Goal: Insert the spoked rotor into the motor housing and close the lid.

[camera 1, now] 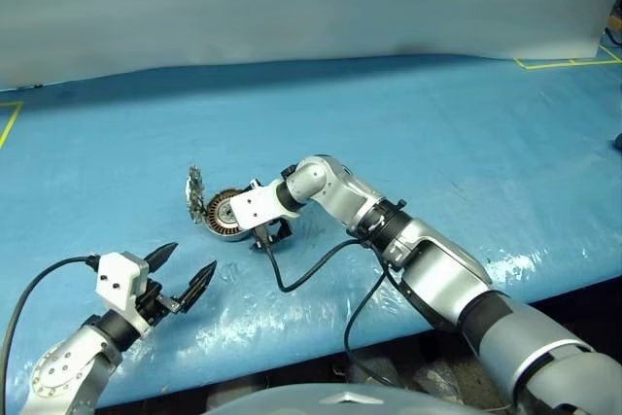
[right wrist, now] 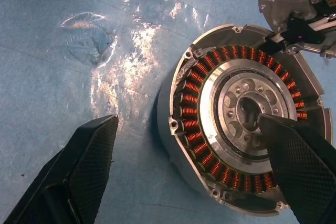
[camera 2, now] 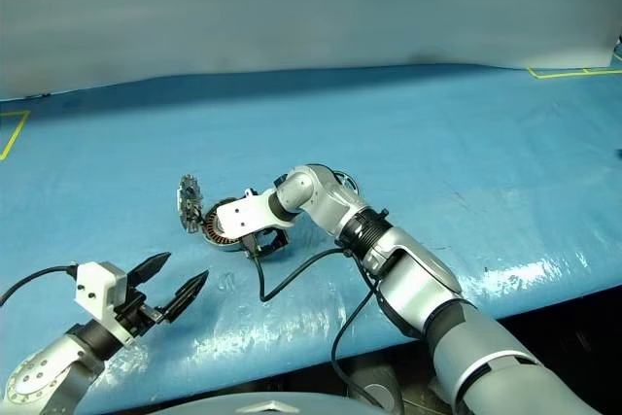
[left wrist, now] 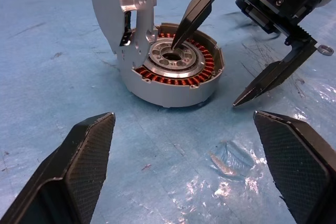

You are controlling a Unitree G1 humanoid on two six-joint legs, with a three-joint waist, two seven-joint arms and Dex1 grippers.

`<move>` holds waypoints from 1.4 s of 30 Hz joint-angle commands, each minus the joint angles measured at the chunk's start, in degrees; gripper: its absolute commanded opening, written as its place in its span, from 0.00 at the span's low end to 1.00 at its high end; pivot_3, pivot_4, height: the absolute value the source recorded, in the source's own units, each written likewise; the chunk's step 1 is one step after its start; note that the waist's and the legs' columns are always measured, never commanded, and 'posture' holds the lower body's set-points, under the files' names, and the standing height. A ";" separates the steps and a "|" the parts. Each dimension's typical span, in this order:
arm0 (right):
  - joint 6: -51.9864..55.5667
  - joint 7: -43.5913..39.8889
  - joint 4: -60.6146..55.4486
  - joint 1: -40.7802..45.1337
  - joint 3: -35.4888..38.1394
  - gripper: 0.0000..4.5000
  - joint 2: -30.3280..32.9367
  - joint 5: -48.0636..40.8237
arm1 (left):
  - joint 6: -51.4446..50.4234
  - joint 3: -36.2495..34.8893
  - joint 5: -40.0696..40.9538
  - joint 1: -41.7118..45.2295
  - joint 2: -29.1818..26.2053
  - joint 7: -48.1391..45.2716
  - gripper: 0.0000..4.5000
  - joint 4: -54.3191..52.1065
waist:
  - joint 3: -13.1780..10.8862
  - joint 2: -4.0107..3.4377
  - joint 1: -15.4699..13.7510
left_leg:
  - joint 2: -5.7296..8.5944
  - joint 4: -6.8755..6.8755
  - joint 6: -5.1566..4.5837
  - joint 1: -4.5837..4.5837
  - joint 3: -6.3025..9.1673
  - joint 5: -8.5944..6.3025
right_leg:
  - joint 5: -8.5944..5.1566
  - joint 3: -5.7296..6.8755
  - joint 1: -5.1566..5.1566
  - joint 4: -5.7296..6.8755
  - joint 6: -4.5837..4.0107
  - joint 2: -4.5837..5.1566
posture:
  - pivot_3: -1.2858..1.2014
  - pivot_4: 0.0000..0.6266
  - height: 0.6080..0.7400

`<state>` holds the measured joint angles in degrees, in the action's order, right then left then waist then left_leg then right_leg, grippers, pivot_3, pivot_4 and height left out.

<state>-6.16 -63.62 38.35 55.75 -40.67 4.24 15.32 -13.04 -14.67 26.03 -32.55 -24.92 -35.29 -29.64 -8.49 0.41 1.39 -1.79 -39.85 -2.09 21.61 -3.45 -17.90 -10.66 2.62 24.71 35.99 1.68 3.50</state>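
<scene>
- Hovering with right hand (left wrist: 247,61) spread, one fingertip (left wrist: 176,43) poking into motor housing (left wrist: 173,66) hub, lid (left wrist: 118,9) standing upright beyond.
- Waiting with left hand (camera 1: 185,274) spread, apart on blue worktop (camera 1: 437,143).

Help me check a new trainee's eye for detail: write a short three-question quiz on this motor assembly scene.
1. True or false: the lid lies shut over the motor housing.
2. One fingertip of the right gripper points where? A) onto the lid B) into the housing's centre hub C) at the tabletop beyond the lid
3. Fill in: the left gripper hangs apart from the housing, its jaws ____.

Key: 1 false, it stands open; 2 B; 3 open.
</scene>
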 commanded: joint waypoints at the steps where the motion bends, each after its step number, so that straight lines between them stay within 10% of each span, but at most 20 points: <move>1: -2.58 0.37 -0.21 0.79 0.20 1.00 -0.21 1.63 | 0.66 1.32 -0.81 1.14 -0.14 -0.16 1.00 -0.66 | 0.00 -0.01 0.00 | 0.00 0.00 0.01 0.00 0.01 0.00 | 0.00 0.00 0.00 0.01 0.00 0.00 | 0.52 0.24 1.00; 4: -4.64 1.66 0.56 0.72 -0.67 1.00 0.42 4.42 | 0.60 1.94 -0.99 2.46 -0.16 -0.04 1.00 -0.12 | -0.01 -0.01 0.04 | 0.01 0.00 0.01 0.00 0.00 0.01 | 0.00 0.00 0.00 0.01 0.00 0.00 | 0.52 0.24 1.00; 12: -8.08 2.91 1.94 0.16 -3.04 0.45 1.50 9.93 | 0.46 2.71 -1.36 4.83 -0.08 -0.15 1.00 1.44 | 0.02 -0.03 0.05 | 0.02 0.00 0.05 -0.05 0.01 0.03 | 0.00 0.00 -0.04 0.04 0.00 0.00 | 0.52 0.24 1.00; 20: -1.55 -4.35 -6.56 -2.88 -1.46 0.45 3.50 7.60 | 0.55 4.42 -1.84 6.23 0.04 -0.12 1.00 2.80 | 0.03 -0.04 -0.20 | -0.22 0.00 0.03 -0.08 0.03 0.02 | 0.00 0.00 -0.08 0.03 0.00 0.02 | 0.52 0.24 1.00; 29: 34.34 -7.57 -34.46 -11.40 4.21 0.45 10.79 10.60 | 0.72 7.40 -2.82 8.55 0.41 -0.37 1.00 4.72 | 0.03 -0.05 -0.94 | -0.22 -0.01 0.00 -0.02 0.06 0.00 | 0.00 0.08 -0.08 -0.01 0.00 0.06 | 0.52 0.24 1.00; 42: 74.58 -11.78 -48.94 -14.89 -6.62 0.45 13.33 6.89 | 0.19 10.51 -3.65 14.31 -0.10 -1.83 1.00 8.98 | 0.32 -0.09 -0.63 | 0.07 0.01 -0.09 -0.03 0.36 -0.06 | -0.08 0.35 -0.12 0.07 -0.17 0.03 | 0.52 0.24 1.00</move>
<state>63.08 -73.58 -11.91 43.56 -42.50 18.21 26.67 -13.23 -4.27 22.46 -18.64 -24.85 -36.60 -20.31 -8.17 0.32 0.76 -1.72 -39.83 -2.16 21.58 -3.08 -17.97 -10.75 2.98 24.58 36.05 1.49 3.53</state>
